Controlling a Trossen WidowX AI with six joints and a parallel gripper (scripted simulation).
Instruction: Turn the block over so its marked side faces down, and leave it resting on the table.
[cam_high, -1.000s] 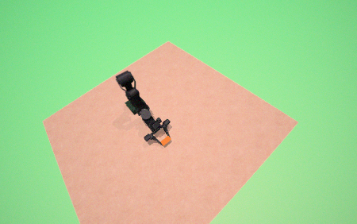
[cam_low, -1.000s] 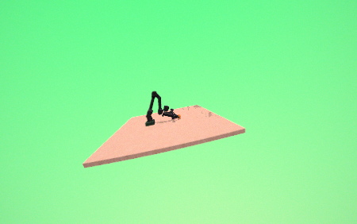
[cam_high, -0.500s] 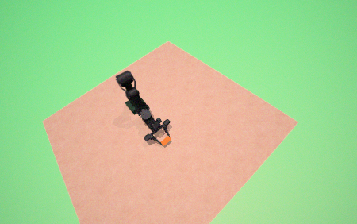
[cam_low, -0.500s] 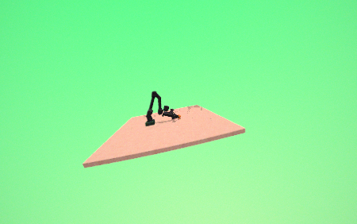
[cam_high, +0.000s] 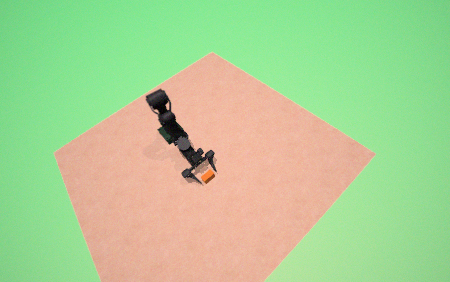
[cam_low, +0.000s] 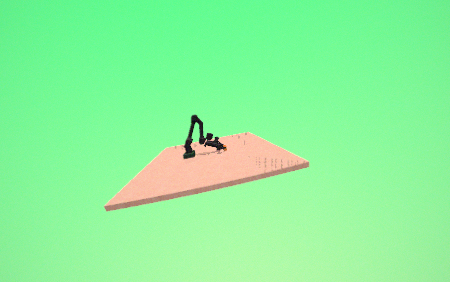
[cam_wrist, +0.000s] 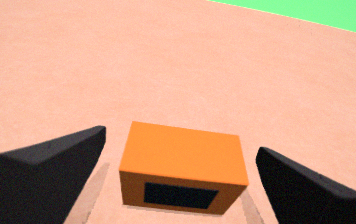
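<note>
1. the gripper (cam_high: 209, 178) (cam_low: 223, 147) (cam_wrist: 182, 140) stands wide open and grips nothing; its two black fingers reach in from either side of the wrist view.
2. the orange block (cam_high: 208, 176) (cam_low: 225, 148) (cam_wrist: 182, 155) sits between the open fingers, with a strip of bare tabletop showing on each side of it in the wrist view, so neither fingertip touches it there.
3. a plain orange face of the block is turned up, its long edges running across the wrist view.
4. the dark rectangle (cam_wrist: 180, 195) is on the side face turned toward the wrist camera, below that plain face; the marked side is therefore not face down.
5. the block looks to be down on the table (cam_high: 250, 225) (cam_low: 200, 175) (cam_wrist: 175, 75), though its lower edge is hard to judge from the wrist, and the outside view is too small to settle it.
6. the black arm (cam_high: 172, 127) (cam_low: 191, 135) rises from a dark green base (cam_high: 164, 135) (cam_low: 189, 155), bends high up, then drops and slants forward to the block.
7. darker patches of shadow lie on the pinkish tabletop beside the arm and near the gripper in the top view.
8. green background fills the upper right corner of the wrist view, past the table's edge.
</note>
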